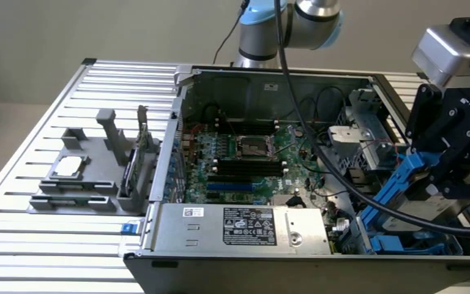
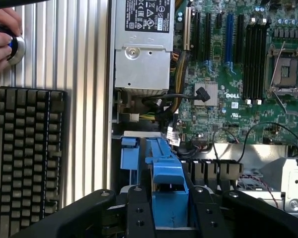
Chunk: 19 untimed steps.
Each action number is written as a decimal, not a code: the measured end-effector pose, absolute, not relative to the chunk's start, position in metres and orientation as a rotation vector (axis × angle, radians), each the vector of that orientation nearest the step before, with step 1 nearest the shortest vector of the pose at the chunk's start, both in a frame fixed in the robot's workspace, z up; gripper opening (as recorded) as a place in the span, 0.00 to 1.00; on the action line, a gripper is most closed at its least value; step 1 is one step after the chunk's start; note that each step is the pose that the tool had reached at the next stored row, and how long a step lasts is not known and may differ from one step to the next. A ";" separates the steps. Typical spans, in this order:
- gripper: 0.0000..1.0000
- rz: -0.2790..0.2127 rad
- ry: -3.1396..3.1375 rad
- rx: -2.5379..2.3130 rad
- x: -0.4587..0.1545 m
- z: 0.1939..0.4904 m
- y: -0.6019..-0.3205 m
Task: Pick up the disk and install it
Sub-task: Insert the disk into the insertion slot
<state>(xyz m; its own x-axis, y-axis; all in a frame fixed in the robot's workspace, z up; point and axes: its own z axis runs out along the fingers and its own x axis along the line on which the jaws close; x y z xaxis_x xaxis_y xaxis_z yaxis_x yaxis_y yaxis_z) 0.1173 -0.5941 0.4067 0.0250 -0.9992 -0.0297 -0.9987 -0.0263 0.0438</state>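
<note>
The disk shows as a bright blue carrier, held tilted on edge above the drive bay at the exterior view's right end of the open computer case. My gripper is shut on it from the exterior view's right. In the wrist view the blue carrier of the disk sits between my two black fingers, which press on its sides, with my gripper centred on it. The disk's metal body shows beside the carrier, below the gripper, in the exterior view. Below it a blue plastic rail lies in the bay.
The open case holds a motherboard and a grey power supply. More blue plastic sits in the bay. A grey fixture stands on the slatted table. A keyboard and a person's hand lie beside the case.
</note>
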 end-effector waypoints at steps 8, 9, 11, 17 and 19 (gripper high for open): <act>0.33 -0.081 -2.185 2.242 0.117 0.399 -0.594; 0.33 -0.081 -2.185 2.242 0.117 0.398 -0.594; 0.33 -0.081 -2.185 2.241 0.117 0.397 -0.594; 0.40 -0.081 -2.185 2.242 0.117 0.393 -0.594; 0.40 -0.081 -2.185 2.241 0.117 0.393 -0.594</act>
<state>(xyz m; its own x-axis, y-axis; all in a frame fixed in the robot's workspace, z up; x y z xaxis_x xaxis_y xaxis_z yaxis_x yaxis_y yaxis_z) 0.1167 -0.5941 0.3927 0.0250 -0.9992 -0.0297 -0.9987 -0.0263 0.0437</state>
